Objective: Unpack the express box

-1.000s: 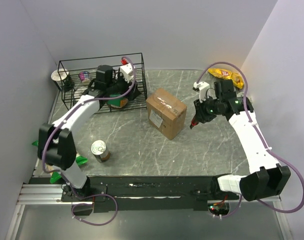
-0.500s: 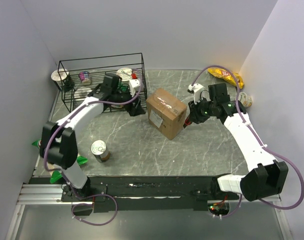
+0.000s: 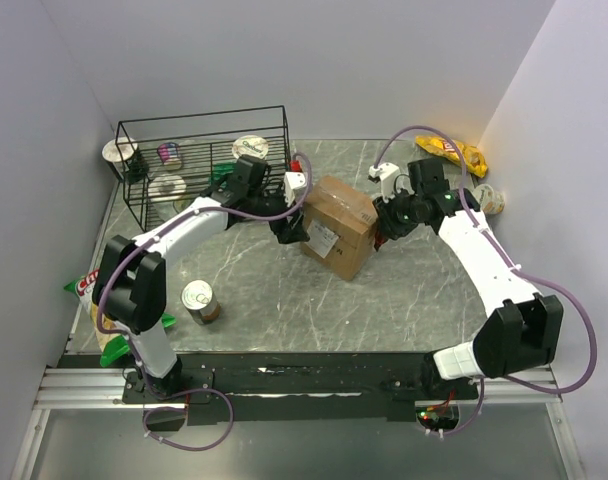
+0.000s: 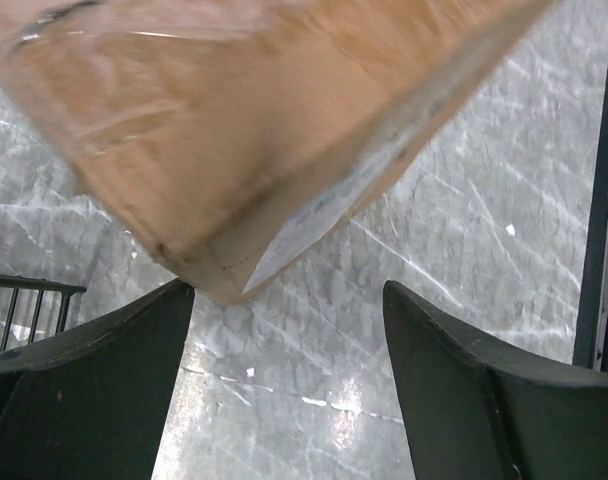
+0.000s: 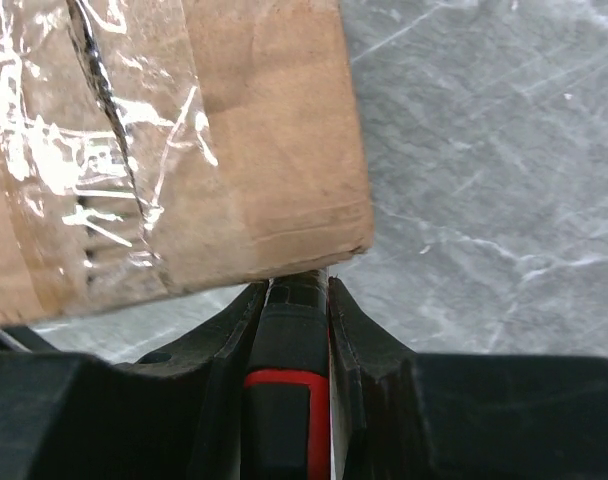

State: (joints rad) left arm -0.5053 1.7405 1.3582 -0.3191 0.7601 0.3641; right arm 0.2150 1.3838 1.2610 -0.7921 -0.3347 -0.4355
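The express box (image 3: 337,224), a brown taped carton with a white label on its near side, sits mid-table. My left gripper (image 3: 290,226) is open and empty at the box's left corner. In the left wrist view the box (image 4: 254,130) fills the top, with its lower corner just above the spread fingers (image 4: 94,380). My right gripper (image 3: 385,232) is at the box's right side, shut on a black-and-red cutter (image 5: 294,360). The cutter's tip touches the lower edge of the taped box (image 5: 184,150).
A black wire basket (image 3: 144,150) at the back left holds several cans and cups. A white cup (image 3: 119,152) stands left of it. A can (image 3: 198,300) stands front left and green packets (image 3: 84,290) lie at the left edge. A yellow snack bag (image 3: 454,152) and a small tub (image 3: 489,198) are at the back right.
My left gripper came out of the basket and moved right to the box's left corner. My right gripper moved left with the cutter up against the box's right side.
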